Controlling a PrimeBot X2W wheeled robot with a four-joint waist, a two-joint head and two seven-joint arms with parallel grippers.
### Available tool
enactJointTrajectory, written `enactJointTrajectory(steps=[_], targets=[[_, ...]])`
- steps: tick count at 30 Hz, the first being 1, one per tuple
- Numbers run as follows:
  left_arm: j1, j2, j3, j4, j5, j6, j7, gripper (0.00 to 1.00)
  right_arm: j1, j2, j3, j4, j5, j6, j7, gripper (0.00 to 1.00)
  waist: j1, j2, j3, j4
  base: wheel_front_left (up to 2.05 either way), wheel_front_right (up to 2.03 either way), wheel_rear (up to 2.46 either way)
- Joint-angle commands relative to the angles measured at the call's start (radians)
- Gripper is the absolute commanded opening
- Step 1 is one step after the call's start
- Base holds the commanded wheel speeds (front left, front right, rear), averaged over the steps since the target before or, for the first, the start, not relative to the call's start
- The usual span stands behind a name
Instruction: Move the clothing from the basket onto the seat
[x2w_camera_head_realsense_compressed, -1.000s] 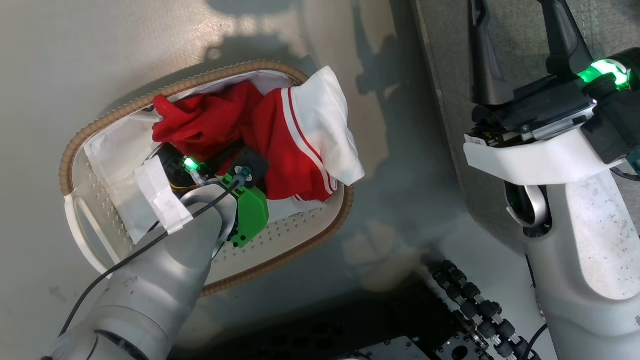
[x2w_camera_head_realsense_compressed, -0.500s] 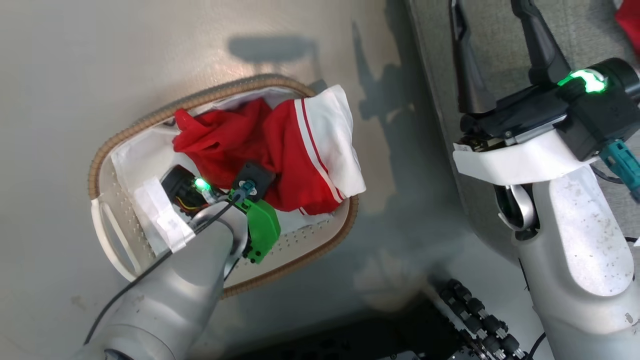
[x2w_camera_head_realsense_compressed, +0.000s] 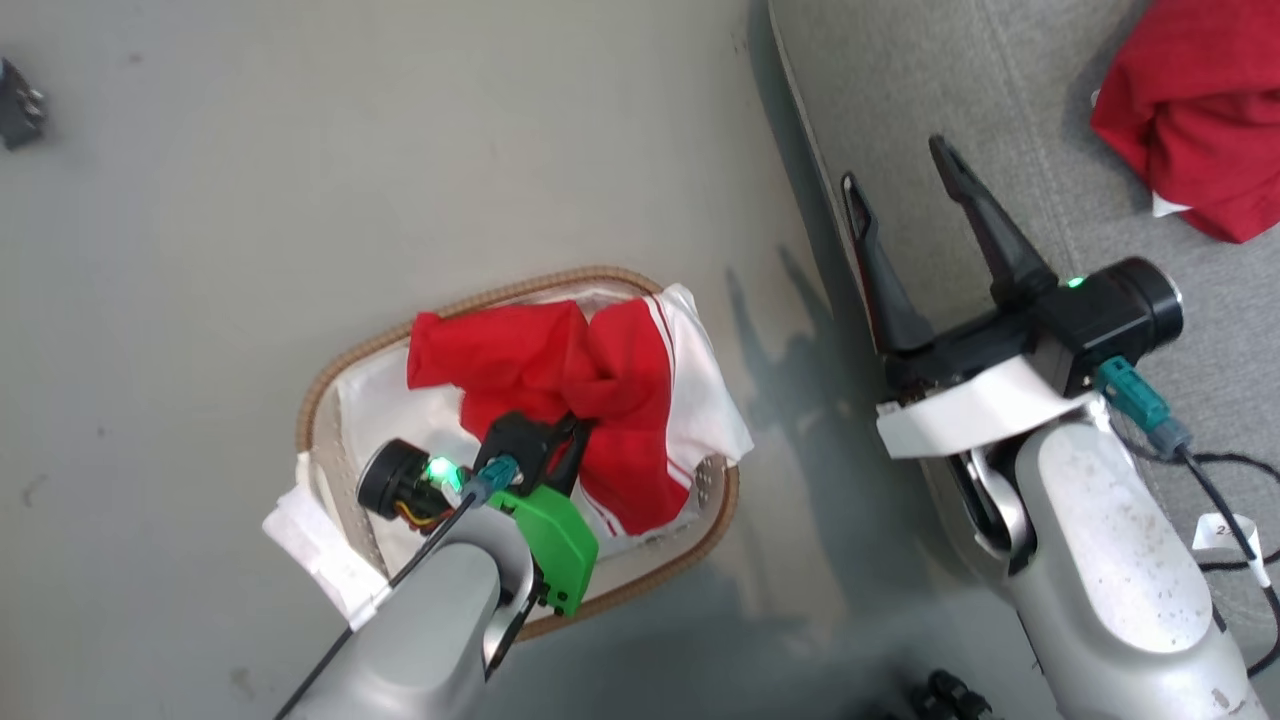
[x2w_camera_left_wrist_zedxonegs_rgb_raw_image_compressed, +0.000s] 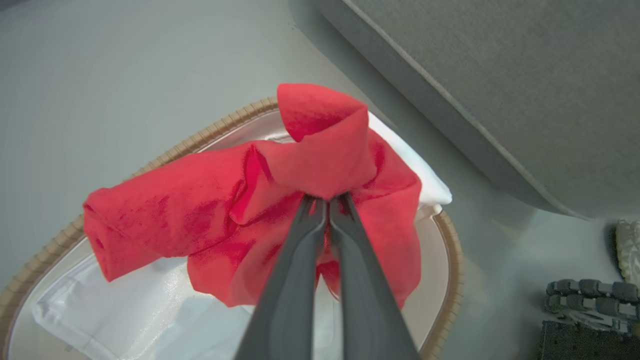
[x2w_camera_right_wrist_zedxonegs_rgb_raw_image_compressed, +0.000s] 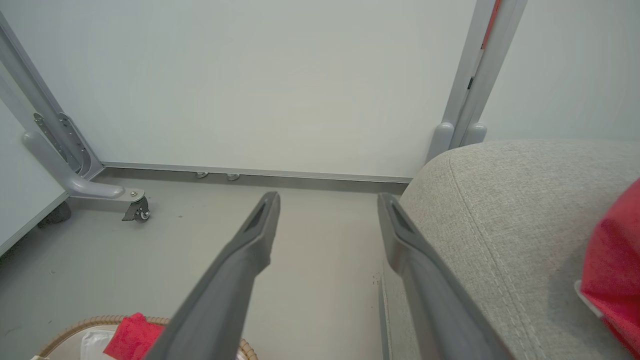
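Red clothing (x2w_camera_left_wrist_zedxonegs_rgb_raw_image_compressed: 200, 210) pinched in left hand (x2w_camera_left_wrist_zedxonegs_rgb_raw_image_compressed: 327, 197) over basket (x2w_camera_left_wrist_zedxonegs_rgb_raw_image_compressed: 200, 138), right hand (x2w_camera_head_realsense_compressed: 893, 165) spread wide

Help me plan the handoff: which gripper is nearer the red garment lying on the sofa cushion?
Right. The right gripper hovers open over the sofa cushion, short of that garment; the left gripper is over the basket, shut on other red clothing.

clothing (x2w_camera_left_wrist_zedxonegs_rgb_raw_image_compressed: 175, 210): soft matt cloth | basket (x2w_camera_head_realsense_compressed: 520, 285): woven rim, perforated plastic | seat (x2w_camera_left_wrist_zedxonegs_rgb_raw_image_compressed: 500, 75): rough woven fabric

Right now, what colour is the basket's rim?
Brown, woven; the basket rim shows best in the left wrist view.
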Motion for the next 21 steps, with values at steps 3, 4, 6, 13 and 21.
enactJointTrajectory(steps=[3, 4, 6, 13, 21], targets=[[0.084, 0.01, 0.055, -0.077, 0.027, 0.008, -0.001, 0.0, 0.059, -0.005, -0.005, 0.028, 0.008, -0.001, -0.002, 1.0, 0.0, 0.0, -0.209, 0.093, 0.0, 0.0, 0.0], [0.105, 0.009, 0.072, -0.105, 0.037, 0.007, -0.001, 0.0, 0.072, -0.005, -0.01, 0.036, 0.009, -0.001, -0.002, 1.0, 0.0, 0.0, -0.232, 0.104, 0.0, 0.0, 0.0], [0.147, 0.008, 0.104, -0.16, 0.057, 0.007, 0.0, 0.0, 0.103, -0.002, -0.011, 0.046, 0.008, -0.001, -0.002, 1.0, 0.0, 0.0, -0.272, 0.12, 0.0, 0.0, 0.0], [0.258, 0.006, 0.207, -0.356, 0.119, -0.006, -0.001, 0.0, 0.195, 0.002, -0.008, 0.083, 0.014, -0.001, -0.002, 1.0, 0.0, 0.0, -0.396, 0.165, 0.0, 0.0, 0.0], [0.331, 0.002, 0.293, -0.542, 0.159, -0.018, -0.001, 0.0, 0.282, 0.015, 0.001, 0.114, 0.016, -0.001, -0.002, 1.0, 0.0, 0.0, -0.502, 0.189, 0.0, 0.0, 0.0]])
